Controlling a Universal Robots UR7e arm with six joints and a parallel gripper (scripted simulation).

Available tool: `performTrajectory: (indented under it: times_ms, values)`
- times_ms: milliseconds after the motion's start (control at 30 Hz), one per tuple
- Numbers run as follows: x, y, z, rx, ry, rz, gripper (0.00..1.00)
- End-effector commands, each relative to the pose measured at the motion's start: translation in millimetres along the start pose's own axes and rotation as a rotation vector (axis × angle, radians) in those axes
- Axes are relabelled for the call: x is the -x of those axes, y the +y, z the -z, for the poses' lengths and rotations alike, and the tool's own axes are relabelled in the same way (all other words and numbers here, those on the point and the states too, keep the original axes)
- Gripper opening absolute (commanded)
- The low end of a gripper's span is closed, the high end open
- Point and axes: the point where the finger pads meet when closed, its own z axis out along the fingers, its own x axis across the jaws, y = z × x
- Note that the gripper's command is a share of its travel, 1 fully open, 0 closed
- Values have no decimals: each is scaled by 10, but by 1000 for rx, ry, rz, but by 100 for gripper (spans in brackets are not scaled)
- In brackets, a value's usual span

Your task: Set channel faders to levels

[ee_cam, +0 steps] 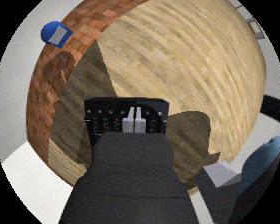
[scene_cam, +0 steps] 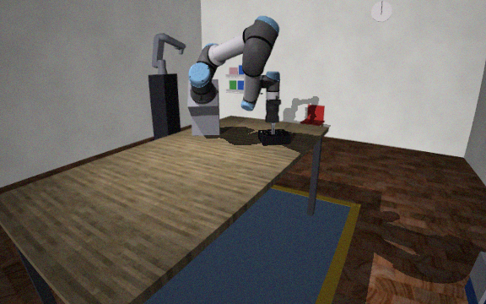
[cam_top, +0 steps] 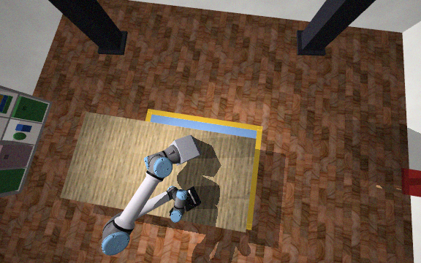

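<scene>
The lighting desk (scene_cam: 274,137) is a small dark box on the far end of the wooden table, in the arm's shadow. It also shows in the overhead view (cam_top: 194,197), half hidden by the wrist. My gripper (scene_cam: 272,128) points straight down, and its shut fingertips reach the desk's top. In the wrist view the two pale fingertips (ee_cam: 134,120) stand pressed together against the dark desk (ee_cam: 126,115), with nothing between them. The faders, their caps and the tape labels are too small to read in any view.
The grey robot base (scene_cam: 203,113) stands on the table to the left of the desk. The table edge (scene_cam: 310,137) runs close to the desk's right. A dark pedestal with a grey robot arm stands at the back left. A red object (scene_cam: 315,114) lies beyond the table.
</scene>
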Motion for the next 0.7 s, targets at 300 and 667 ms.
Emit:
performTrajectory:
  times_ms: [300, 667]
  values:
    - [14, 70, 6, -1, -3, -1, 0]
    - [14, 138, 5, -1, -2, -1, 0]
